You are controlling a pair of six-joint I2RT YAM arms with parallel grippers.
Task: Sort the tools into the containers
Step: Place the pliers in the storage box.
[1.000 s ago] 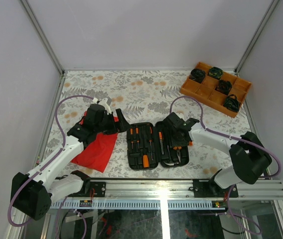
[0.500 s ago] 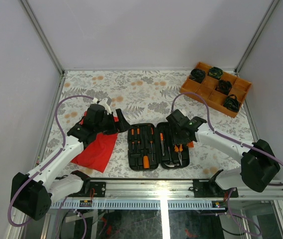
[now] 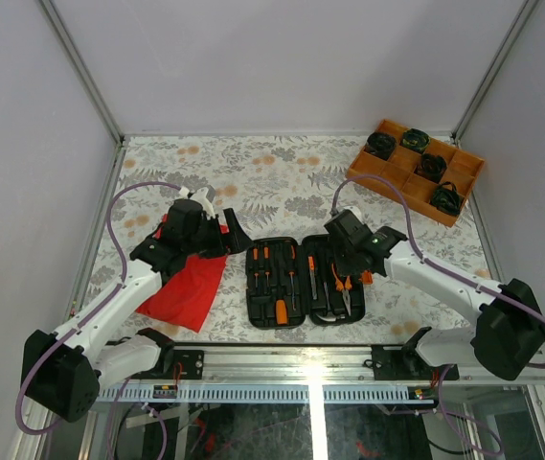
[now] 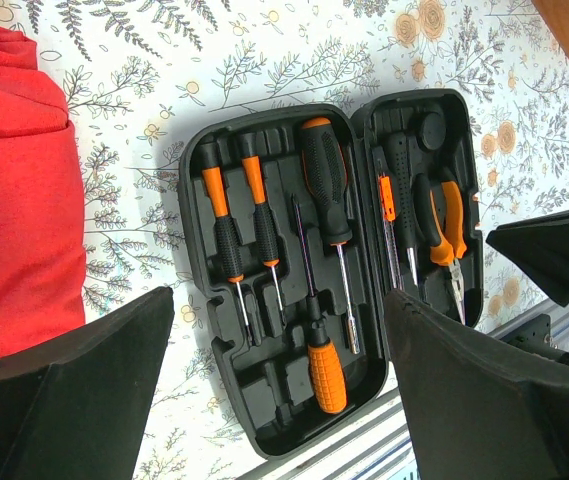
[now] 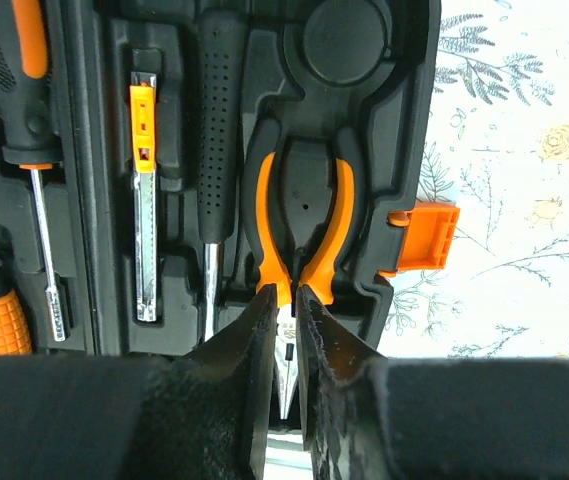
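- Black ribbed plastic clamshell tool case (image 3: pixel 299 251) lies open near the table's front edge, just behind the aluminium rail (image 3: pixel 349 362); screwdrivers, hammer and pliers sit in its moulded slots
- Right gripper (image 5: pixel 284 296) is above the case's right half, jaws shut on nothing above the orange-handled pliers (image 5: pixel 264 230); the orange latch (image 5: pixel 426 238) juts past the case's right edge
- Left gripper (image 4: pixel 276 330) hangs released, jaws wide, between the crumpled red cloth (image 3: pixel 188 283) and the case's left edge
- Flower-patterned tabletop (image 3: pixel 282 172) runs open behind the case to the far wall; the orange compartment tray (image 3: pixel 387 189) sits in the far right corner, well apart
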